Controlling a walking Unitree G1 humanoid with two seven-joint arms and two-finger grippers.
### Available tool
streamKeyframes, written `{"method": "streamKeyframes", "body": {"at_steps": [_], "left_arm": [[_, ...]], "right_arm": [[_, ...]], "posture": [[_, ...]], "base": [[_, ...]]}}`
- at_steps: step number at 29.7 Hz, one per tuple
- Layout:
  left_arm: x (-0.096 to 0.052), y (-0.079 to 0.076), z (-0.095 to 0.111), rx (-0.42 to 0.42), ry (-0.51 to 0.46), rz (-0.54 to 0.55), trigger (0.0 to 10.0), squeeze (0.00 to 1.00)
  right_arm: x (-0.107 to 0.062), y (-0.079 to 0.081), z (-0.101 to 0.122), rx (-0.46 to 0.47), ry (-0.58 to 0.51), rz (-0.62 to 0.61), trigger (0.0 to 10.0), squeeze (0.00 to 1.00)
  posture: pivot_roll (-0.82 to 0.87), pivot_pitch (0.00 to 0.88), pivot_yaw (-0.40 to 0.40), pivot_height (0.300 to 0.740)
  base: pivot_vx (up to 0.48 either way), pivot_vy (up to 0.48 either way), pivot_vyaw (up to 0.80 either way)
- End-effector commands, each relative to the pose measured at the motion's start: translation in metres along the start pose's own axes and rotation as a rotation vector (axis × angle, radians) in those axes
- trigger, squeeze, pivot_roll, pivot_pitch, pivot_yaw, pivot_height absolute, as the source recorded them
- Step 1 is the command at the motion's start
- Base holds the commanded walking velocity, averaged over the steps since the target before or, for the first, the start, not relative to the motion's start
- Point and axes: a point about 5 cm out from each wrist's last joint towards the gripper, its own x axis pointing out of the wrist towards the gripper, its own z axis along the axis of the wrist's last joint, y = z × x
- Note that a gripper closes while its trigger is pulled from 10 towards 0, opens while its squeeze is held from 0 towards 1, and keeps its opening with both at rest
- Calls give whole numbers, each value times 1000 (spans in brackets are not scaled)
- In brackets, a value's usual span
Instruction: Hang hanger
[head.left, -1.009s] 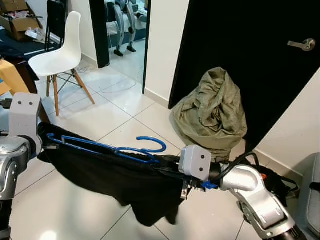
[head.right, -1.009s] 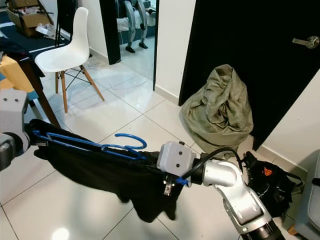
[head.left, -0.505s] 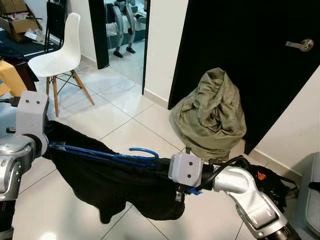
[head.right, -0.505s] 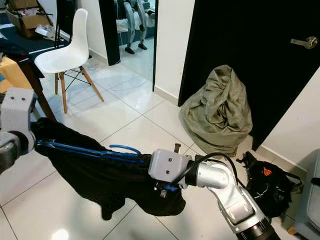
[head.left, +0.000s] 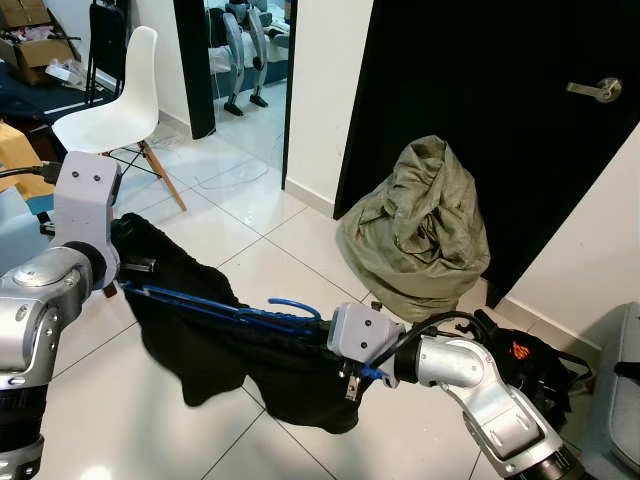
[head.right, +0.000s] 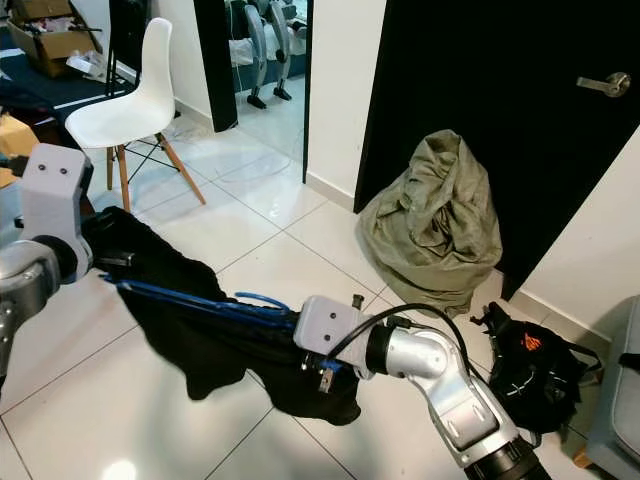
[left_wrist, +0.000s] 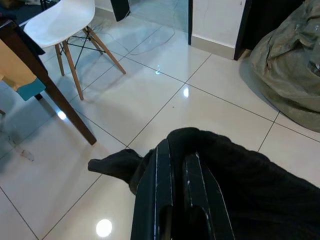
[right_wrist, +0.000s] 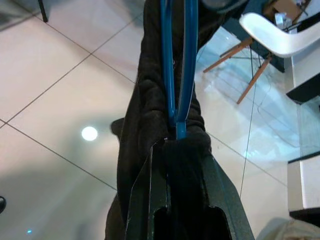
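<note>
A blue hanger (head.left: 225, 310) carries a black garment (head.left: 235, 355) that sags toward the tiled floor. The hanger slopes down from my left side to my right, with its hook (head.left: 297, 304) near the right wrist. My left gripper (left_wrist: 178, 150) is shut on the garment-covered high end of the hanger, beside the silver left wrist (head.left: 88, 205). My right gripper (right_wrist: 177, 142) is shut on the blue hanger where its two bars meet, with black cloth bunched around the fingers (right_wrist: 150, 190). In the head views the right wrist block (head.left: 362, 335) sits at the low end.
An olive cloth bag (head.left: 420, 225) is slumped against a black door (head.left: 480, 90) with a lever handle (head.left: 590, 89). A black backpack (head.left: 530, 362) lies by my right arm. A white chair (head.left: 110, 110) and a dark table leg (left_wrist: 55, 107) stand to the left.
My left arm has risen and moved inward, lifting its end of the hanger. The right wrist has shifted a little left and down. The garment's hanging bulk has swung toward the left.
</note>
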Motion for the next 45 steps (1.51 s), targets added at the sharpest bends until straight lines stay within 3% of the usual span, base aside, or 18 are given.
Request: {"method": "streamKeyframes", "body": {"at_steps": [1, 3, 5, 8, 11, 13, 17, 25, 30, 33, 43, 45], "left_arm": [[-3, -3, 8, 2, -50, -6, 10000, 0], [-3, -3, 8, 6, -52, -10, 10000, 0], [-2, 2, 2, 9, -29, 19, 10000, 0], [-2, 5, -1, 8, -18, 37, 10000, 0], [-1, 10, -5, 11, -4, 63, 10000, 0], [-1, 22, -12, 17, 26, 124, 10000, 0], [-1, 27, -14, 15, 37, 152, 10000, 0], [-1, 28, -11, 1, 25, 158, 10000, 0], [0, 32, -13, 8, 30, 174, 10000, 0], [0, 34, -11, 5, 24, 187, 10000, 0], [1, 32, -5, -2, 5, 180, 10000, 0], [2, 27, 3, -10, -24, 144, 10000, 0]], "right_arm": [[-4, -2, -5, 24, 18, -15, 0, 0], [-4, -3, -3, 37, 0, -21, 0, 0], [-4, -13, 6, 112, -78, -88, 0, 0], [-5, -19, 8, 129, -103, -126, 0, 0], [-8, -26, 8, 143, -118, -164, 0, 0], [-16, -36, 6, 162, -120, -222, 0, 0], [-19, -39, 4, 166, -113, -235, 0, 0], [-20, -28, 6, 123, -112, -156, 0, 0], [-20, -19, 13, 132, -171, -97, 0, 0], [-21, -13, 11, 77, -140, -44, 0, 0], [-18, -6, 3, 47, -84, -13, 0, 0], [-13, -4, -6, 39, -13, -25, 0, 0]], "posture": [[-7, 220, -68, 740], [-6, 220, -68, 740], [-9, 221, -67, 740], [-9, 222, -69, 740], [-9, 222, -69, 740], [-10, 223, -70, 740], [-13, 223, -72, 740], [-11, 224, -73, 740], [-13, 225, -71, 740], [-12, 224, -73, 740], [-10, 222, -73, 740], [-11, 219, -73, 740]], "base": [[0, 0, 0], [0, 0, 0], [0, 0, 0], [0, 0, 0], [0, 0, 0], [0, 0, 0], [0, 0, 0], [0, 0, 0], [0, 0, 0], [0, 0, 0], [0, 0, 0], [0, 0, 0]]}}
